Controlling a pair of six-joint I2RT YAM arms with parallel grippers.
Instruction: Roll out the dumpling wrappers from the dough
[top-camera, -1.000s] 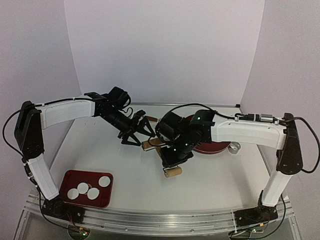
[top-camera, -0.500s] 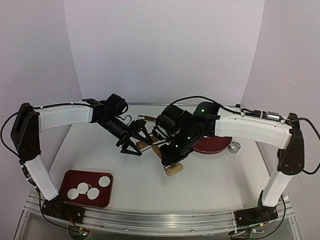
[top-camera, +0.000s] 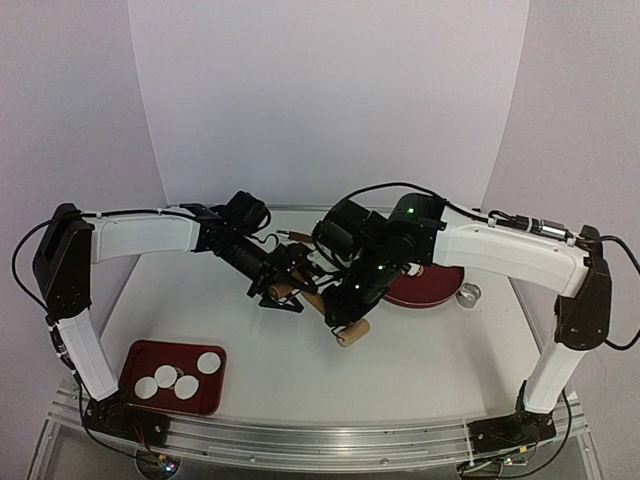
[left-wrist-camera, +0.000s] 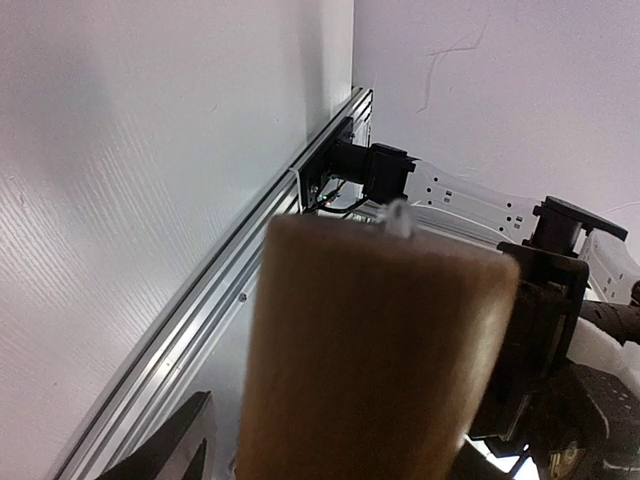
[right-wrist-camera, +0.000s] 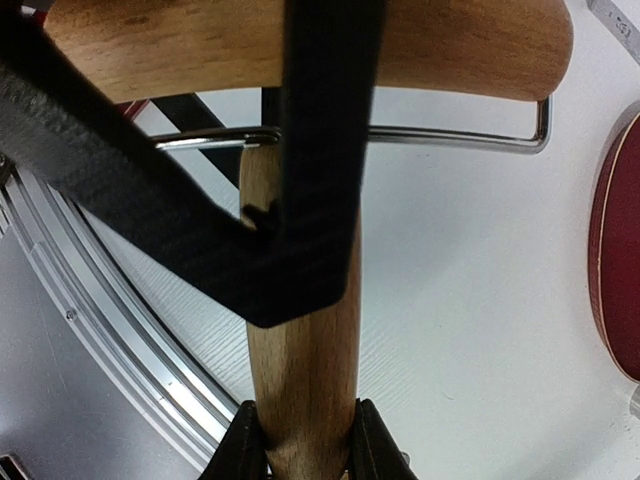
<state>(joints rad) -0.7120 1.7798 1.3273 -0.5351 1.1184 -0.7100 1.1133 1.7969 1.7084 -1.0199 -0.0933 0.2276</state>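
**A:** Where do the grips stand?

**B:** The right jaws pinch the handle of the roller (top-camera: 349, 333), which is held up off the surface (top-camera: 300, 390). The left jaws are spread on either side of its wooden drum (left-wrist-camera: 370, 360). A gap shows on one side, and I can't tell whether the other side touches.

**A:** What could go wrong?

**B:** My guess is that the drum is round and may turn, so a squeeze off its middle could skid it out. With both arms on one stiff tool, any disagreement could wrench the handle loose and drop it. The wrists are crowded together too, so they could knock.

**A:** And the wrappers?

**B:** Four wrappers (top-camera: 165, 376) lie in the red tray (top-camera: 140, 355) at the near left, well apart from the jaws. I see no dough. A red plate (top-camera: 425, 295) sits half hidden behind the right arm, with a metal ring (top-camera: 467, 295) just beside it.

**A:** The room?

**B:** White surface, a metal rail (top-camera: 300, 432) along the near edge, and plain pale walls on three sides.
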